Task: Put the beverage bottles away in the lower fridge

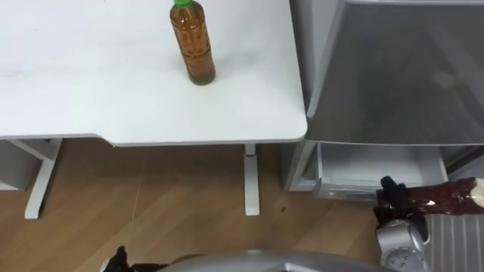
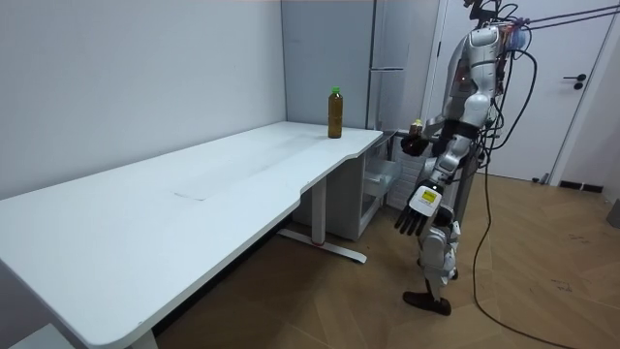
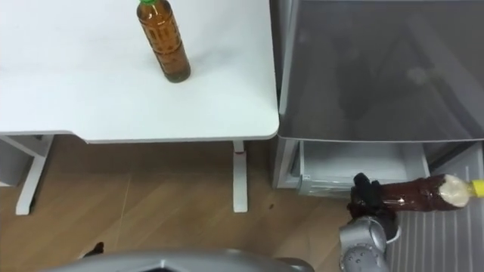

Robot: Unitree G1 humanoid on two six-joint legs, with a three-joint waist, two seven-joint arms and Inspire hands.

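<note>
Right hand (image 3: 368,198) clamping a brown bottle (image 3: 420,195) sideways at the open lower fridge (image 3: 355,162), left hand (image 2: 411,219) hanging loose-fingered, second bottle (image 3: 164,41) standing near the table's (image 3: 76,91) far right corner.

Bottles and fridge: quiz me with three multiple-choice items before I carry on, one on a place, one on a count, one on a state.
1. Where is the upright bottle?
A. on the white table
B. in the fridge drawer
C. on the floor

2. How many bottles are in sight?
A. one
B. two
C. three

3. What is the right hand doing?
A. hanging open and empty
B. fingers curled round a dark bottle
C. pressing flat on the table

Answers:
1 A: it stands on the table, near the fridge.
2 B: one is on the table and one is in the right hand.
3 B: the dark bottle lies sideways in the fingers, in front of the open lower drawer.
</note>
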